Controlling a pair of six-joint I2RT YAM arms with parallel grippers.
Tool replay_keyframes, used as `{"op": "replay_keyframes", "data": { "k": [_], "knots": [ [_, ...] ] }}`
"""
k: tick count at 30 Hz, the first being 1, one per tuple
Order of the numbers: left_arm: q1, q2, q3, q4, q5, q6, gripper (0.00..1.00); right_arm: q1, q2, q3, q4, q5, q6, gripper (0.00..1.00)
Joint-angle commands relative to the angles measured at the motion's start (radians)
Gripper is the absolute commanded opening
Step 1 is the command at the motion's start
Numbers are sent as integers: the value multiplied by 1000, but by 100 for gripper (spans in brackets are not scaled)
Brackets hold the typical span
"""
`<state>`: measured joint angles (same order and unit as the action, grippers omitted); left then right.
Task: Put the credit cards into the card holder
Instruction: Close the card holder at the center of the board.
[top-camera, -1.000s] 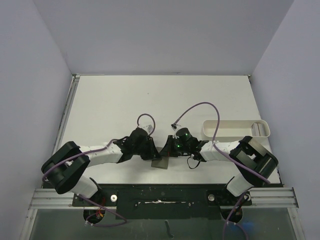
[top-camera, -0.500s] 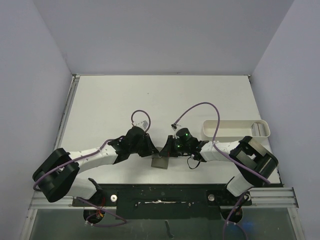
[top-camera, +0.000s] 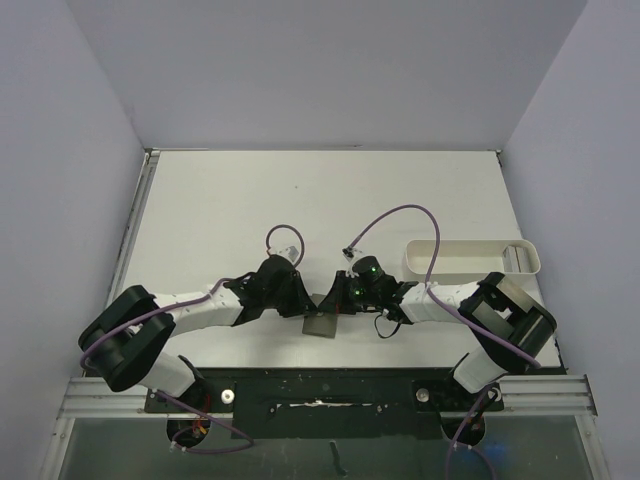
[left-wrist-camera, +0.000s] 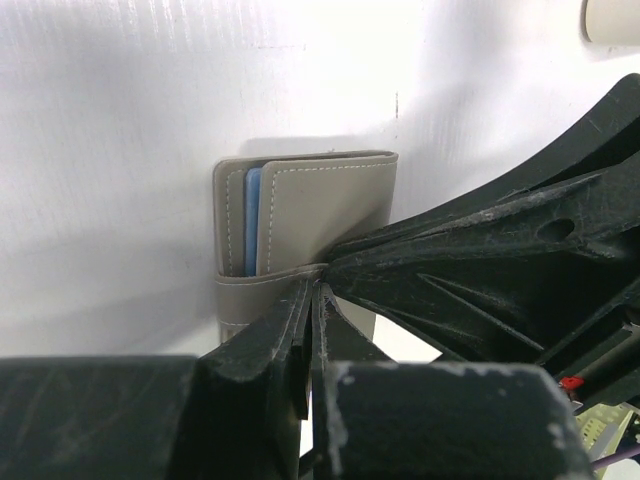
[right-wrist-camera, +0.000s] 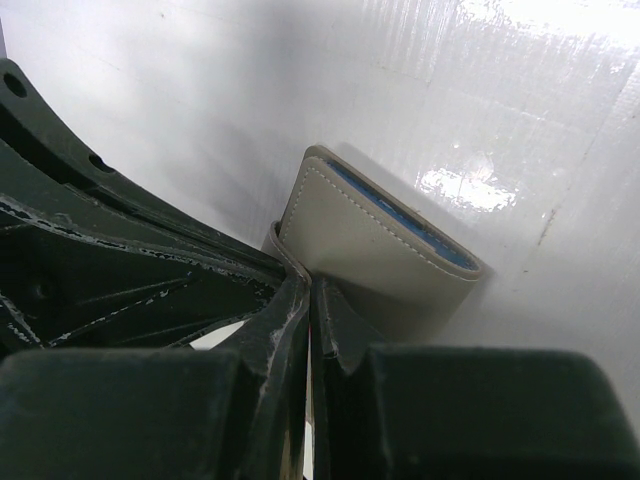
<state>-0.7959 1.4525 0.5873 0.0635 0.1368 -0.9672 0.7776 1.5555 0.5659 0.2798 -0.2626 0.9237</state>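
Both arms meet over the card holder (top-camera: 321, 325), which sits on the white table (top-camera: 300, 200) well off the left end of the white tray (top-camera: 455, 271) and nearer the arm bases than the tray is.

The left gripper (top-camera: 304, 308) comes in from the side away from the tray, its jaws narrowed to a slit and pinching a thin grey-olive flap of the holder. The right gripper (top-camera: 334, 306) comes in from the tray side, jaws just as narrow, nipping the same edge.

I read the double pinch as a way to steady the holder and peel its cover back, so that a pocket is exposed for loading.

In my left wrist view the card holder (left-wrist-camera: 310, 215) is folded nearly shut, with blue lining showing along its layered edge. In the right wrist view the same blue strip runs along the holder's far edge (right-wrist-camera: 370, 250).

From above, the free body points from the fingertips toward the arm bases. It looks close to square there, so I cannot settle its long axis.

I see what look like the credit cards at the right end of the white tray, and I cannot tell whether any are already inside the holder.
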Motion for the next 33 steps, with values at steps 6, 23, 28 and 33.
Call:
{"op": "replay_keyframes", "data": {
  "k": [6, 23, 28, 33],
  "knots": [
    [-3, 15, 19, 71, 13, 8, 0, 2, -5, -17, -30, 34, -17, 0],
    [-29, 12, 42, -8, -29, 21, 0, -3, -47, 22, -87, 32, -22, 15],
    [-32, 16, 41, -11, -33, 22, 0, -3, -58, 20, -93, 24, -8, 18],
    [-35, 18, 45, -17, -37, 25, 0, -3, -64, 20, -106, 23, -8, 18]
  ]
}}
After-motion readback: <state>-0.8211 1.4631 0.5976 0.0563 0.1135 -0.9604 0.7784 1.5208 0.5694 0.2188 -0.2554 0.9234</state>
